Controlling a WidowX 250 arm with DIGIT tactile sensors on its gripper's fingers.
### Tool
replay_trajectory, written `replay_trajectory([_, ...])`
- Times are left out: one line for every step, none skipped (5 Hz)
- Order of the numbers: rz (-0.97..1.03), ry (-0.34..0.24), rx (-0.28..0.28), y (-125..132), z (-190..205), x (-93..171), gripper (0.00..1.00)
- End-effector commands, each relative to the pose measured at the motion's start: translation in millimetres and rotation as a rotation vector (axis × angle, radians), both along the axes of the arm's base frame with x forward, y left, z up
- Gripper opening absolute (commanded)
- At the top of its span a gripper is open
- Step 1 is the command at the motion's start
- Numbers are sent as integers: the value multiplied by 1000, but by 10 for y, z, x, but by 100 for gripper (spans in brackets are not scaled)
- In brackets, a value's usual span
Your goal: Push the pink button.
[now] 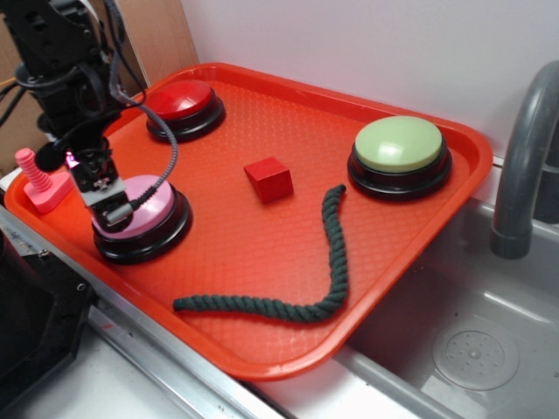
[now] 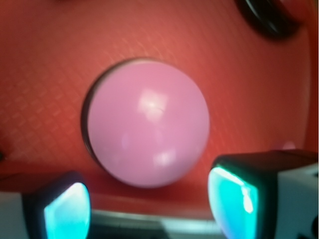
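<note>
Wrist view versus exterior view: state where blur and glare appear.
Wrist view: soft all over, white glare spots on the pink button, tool fingers glowing cyan and blurred. Exterior view: sharper, with mild sheen on the green button.

Orange tray (image 1: 410, 262) is carrying pink button (image 1: 150, 199), red button (image 1: 183, 100), green button (image 1: 399, 144). Red cube (image 1: 268, 178) and dark rope (image 1: 297, 275) are lying mid-tray.

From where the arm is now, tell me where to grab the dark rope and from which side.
Grip the dark rope on its upper stretch near the red cube, coming straight down from above. It lies flat on the tray, and that part has bare tray on both sides, so the fingers of the gripper can probably straddle it crosswise.
</note>
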State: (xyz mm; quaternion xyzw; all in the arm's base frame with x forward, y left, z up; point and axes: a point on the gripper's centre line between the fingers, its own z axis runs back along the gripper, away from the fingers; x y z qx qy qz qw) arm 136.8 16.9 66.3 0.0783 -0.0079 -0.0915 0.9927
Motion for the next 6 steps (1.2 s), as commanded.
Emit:
replay_trajectory([-64, 18, -73, 80, -182, 304, 100])
replay_trajectory([-78, 20, -128, 95, -362, 306, 100])
replay_trajectory([-98, 18, -135, 37, -328, 351, 100])
replay_trajectory([-98, 12, -106, 5, -116, 369, 100])
replay_trajectory([-47, 5, -113, -24, 186, 342, 100])
replay_trajectory([9, 10, -109, -65, 477, 288, 100])
